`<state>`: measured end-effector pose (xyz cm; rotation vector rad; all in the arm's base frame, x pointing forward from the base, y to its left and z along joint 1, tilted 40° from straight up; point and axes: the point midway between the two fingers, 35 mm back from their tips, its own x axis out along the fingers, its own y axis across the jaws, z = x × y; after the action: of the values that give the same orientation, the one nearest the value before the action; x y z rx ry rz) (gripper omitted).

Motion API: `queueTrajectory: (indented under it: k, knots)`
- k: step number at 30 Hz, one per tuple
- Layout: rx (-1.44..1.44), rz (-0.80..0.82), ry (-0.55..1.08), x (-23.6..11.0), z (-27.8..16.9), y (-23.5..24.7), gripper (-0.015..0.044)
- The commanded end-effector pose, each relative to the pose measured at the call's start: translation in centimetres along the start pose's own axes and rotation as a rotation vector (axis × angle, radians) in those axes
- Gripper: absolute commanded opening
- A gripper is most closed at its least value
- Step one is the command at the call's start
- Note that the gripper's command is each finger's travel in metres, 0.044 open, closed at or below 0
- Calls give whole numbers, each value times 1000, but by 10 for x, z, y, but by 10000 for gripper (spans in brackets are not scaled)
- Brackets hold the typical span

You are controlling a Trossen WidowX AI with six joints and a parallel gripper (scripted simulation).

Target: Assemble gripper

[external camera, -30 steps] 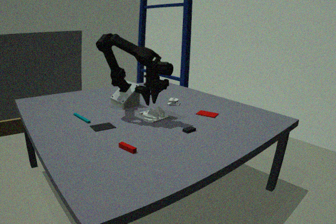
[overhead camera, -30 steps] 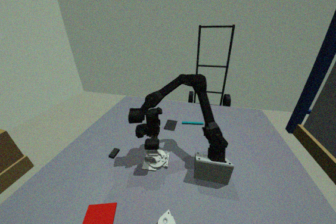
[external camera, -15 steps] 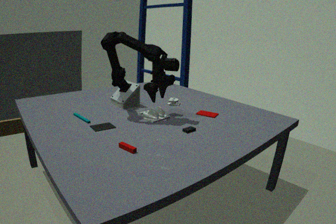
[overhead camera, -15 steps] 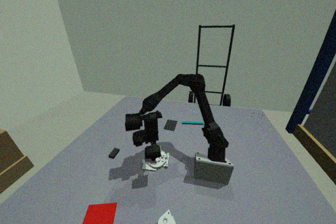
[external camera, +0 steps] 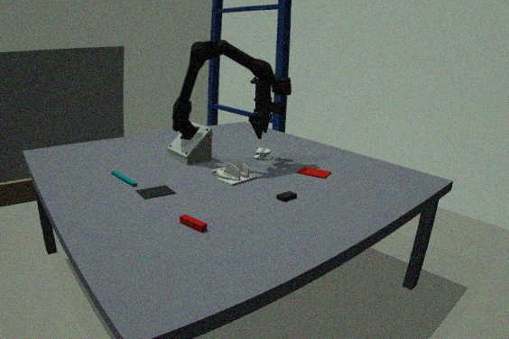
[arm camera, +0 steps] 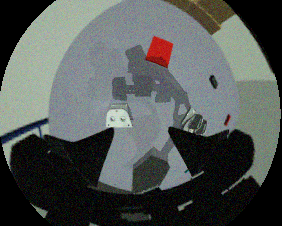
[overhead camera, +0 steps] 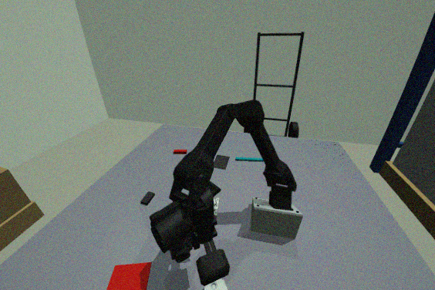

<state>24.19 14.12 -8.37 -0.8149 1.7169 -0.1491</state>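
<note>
The white gripper base [external camera: 233,182] lies on the table, partly hidden by my arm in the top view. Two grey upright jaws [external camera: 232,170] [external camera: 244,169] stand on it; whether their gear teeth mesh is too small to tell. The white housing plate [external camera: 263,151] [arm camera: 119,119] lies apart from the base, with two round holes facing up in the wrist view. My gripper [arm camera: 142,129] [external camera: 262,133] is open and empty, above the table. The housing plate is left of the gap between the fingertips in the wrist view, and the base is to the right.
A red flat block [overhead camera: 129,278] [external camera: 314,172] [arm camera: 161,49] lies beyond the housing plate. A black block [overhead camera: 147,198] [external camera: 286,196] [arm camera: 213,81], a small red bar [overhead camera: 180,152] [external camera: 193,224], a teal bar [overhead camera: 249,159] [external camera: 124,178] and a dark square [external camera: 155,192] are on the table.
</note>
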Motion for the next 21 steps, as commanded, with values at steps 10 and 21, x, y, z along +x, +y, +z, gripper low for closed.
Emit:
queueTrajectory:
  k: [10,21]
  knots:
    - [-45,-40,23,16,-15,64,440]
    - [-45,-41,23,47,-19,61,440]
